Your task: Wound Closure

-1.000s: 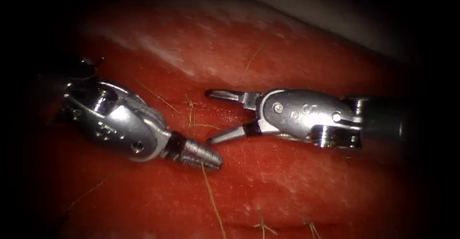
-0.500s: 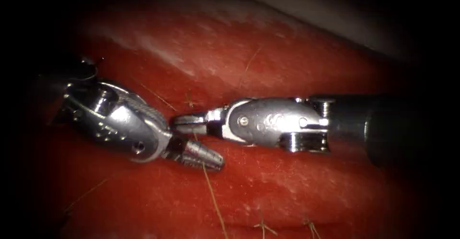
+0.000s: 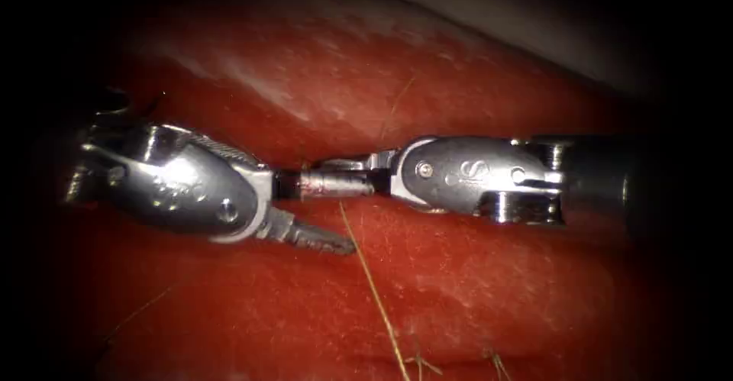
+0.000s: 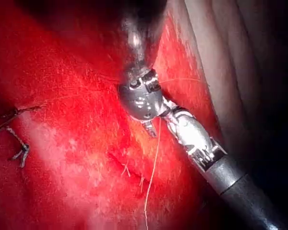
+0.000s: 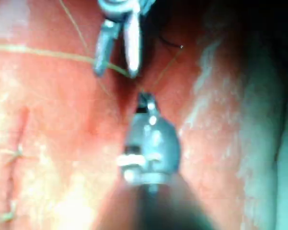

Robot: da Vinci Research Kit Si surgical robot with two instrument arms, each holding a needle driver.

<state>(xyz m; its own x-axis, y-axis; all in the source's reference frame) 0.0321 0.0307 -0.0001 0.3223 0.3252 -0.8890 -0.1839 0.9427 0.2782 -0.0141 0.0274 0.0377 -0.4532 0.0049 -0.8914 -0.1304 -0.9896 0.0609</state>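
My left tool [image 3: 359, 217] lies on the tissue [image 3: 489, 289] with its jaws open and nothing between them. My right tool [image 3: 332, 165] comes in from the right, its tip against the left tool's upper jaw and its jaws shut on the thread [image 3: 374, 289]. The thread hangs from where the two tips meet and runs down across the tissue. In the right wrist view the thread [image 5: 52, 55] reaches the right tool's tip [image 5: 144, 101], just before the left tool's spread jaws [image 5: 117, 57]. In the left wrist view the thread [image 4: 152, 177] drops past the cut [image 4: 127, 165].
Tied stitches [image 4: 14, 132] sit on the tissue away from the tools. Short cut thread ends [image 3: 420, 362] stick up near the front edge. The tissue is red. A pale tissue edge [image 3: 534, 30] borders the back.
The right tool moved left with jaws open, shut them by the left tool's tip, then drew back slightly right. The left tool's jaws, shut on the thread before, have opened.
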